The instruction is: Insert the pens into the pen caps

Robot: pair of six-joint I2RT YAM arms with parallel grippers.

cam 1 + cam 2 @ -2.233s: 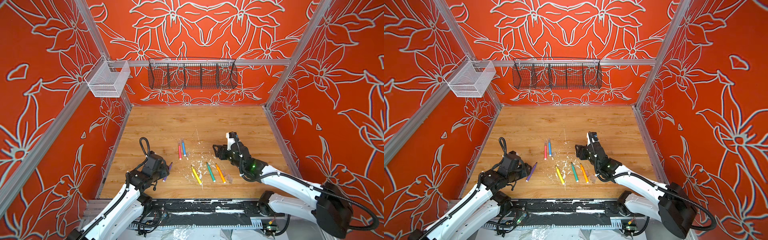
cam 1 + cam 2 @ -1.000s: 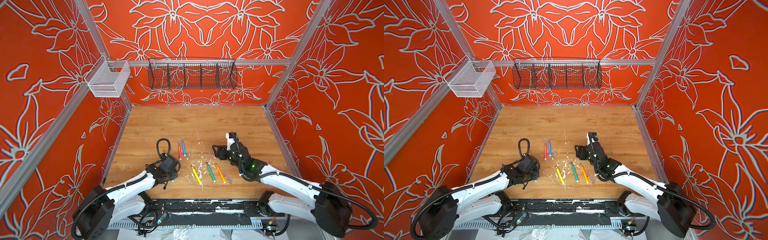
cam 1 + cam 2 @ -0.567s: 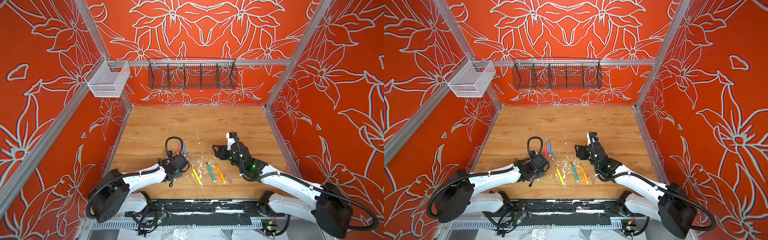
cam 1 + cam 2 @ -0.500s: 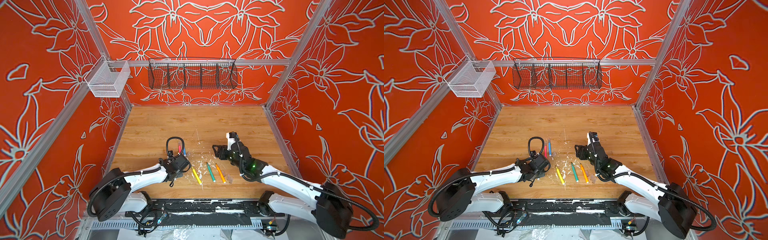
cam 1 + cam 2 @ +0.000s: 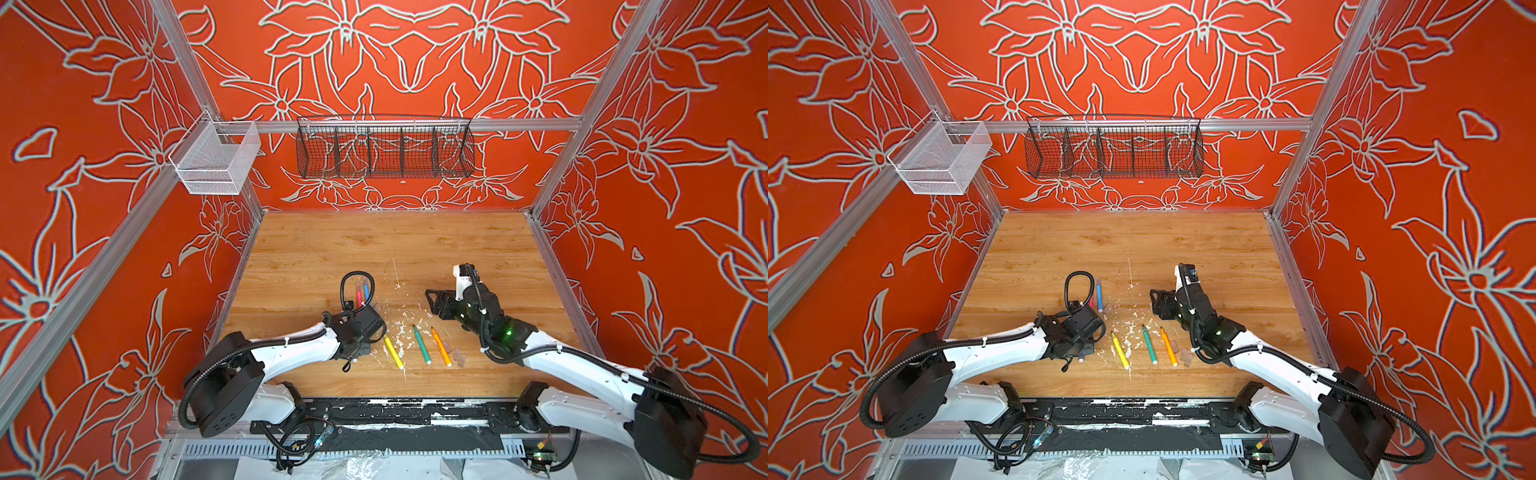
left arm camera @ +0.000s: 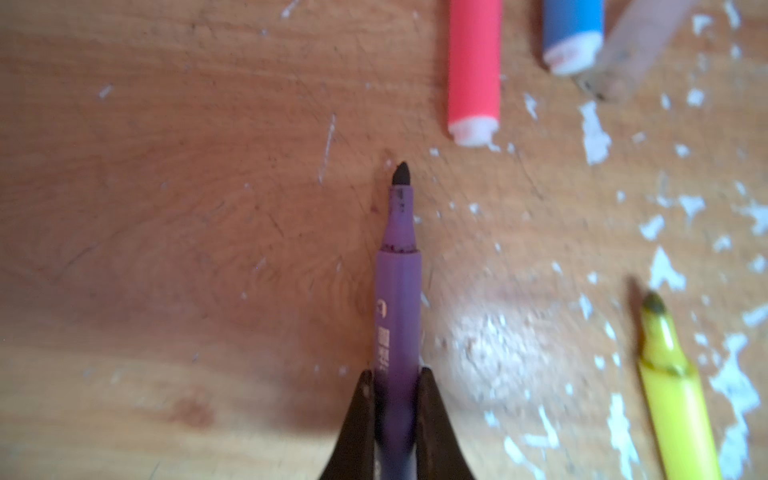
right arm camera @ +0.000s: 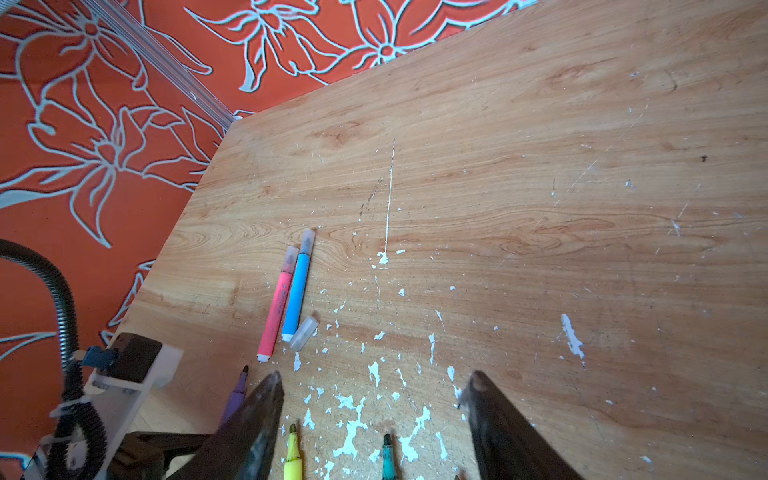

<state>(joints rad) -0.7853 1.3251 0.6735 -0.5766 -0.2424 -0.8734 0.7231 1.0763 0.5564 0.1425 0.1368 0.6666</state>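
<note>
My left gripper [image 6: 397, 374] is shut on the purple pen [image 6: 399, 291], whose bare dark tip points at the pink pen's end plug [image 6: 473, 133]. The pink pen [image 7: 276, 307] and blue pen [image 7: 300, 286] lie side by side, each with a cap on its far end. A loose pen cap [image 7: 304, 332] rests by the blue pen's plug. Uncapped yellow [image 5: 393, 352], green [image 5: 422, 345] and orange [image 5: 441, 347] pens lie between the arms, with two loose caps [image 5: 453, 351] beside the orange one. My right gripper [image 7: 374, 380] hovers open over the debris, holding nothing.
White flecks of debris [image 5: 399, 328] litter the wooden table [image 5: 415, 249]. The left arm's cable loop [image 5: 357, 286] arches over the pink and blue pens. A black wire basket [image 5: 384, 149] and a white mesh basket [image 5: 216, 160] hang on the walls.
The left arm has swung from the table's left side toward the middle, carrying the purple pen up to the pink pen. The right arm has stayed put.
</note>
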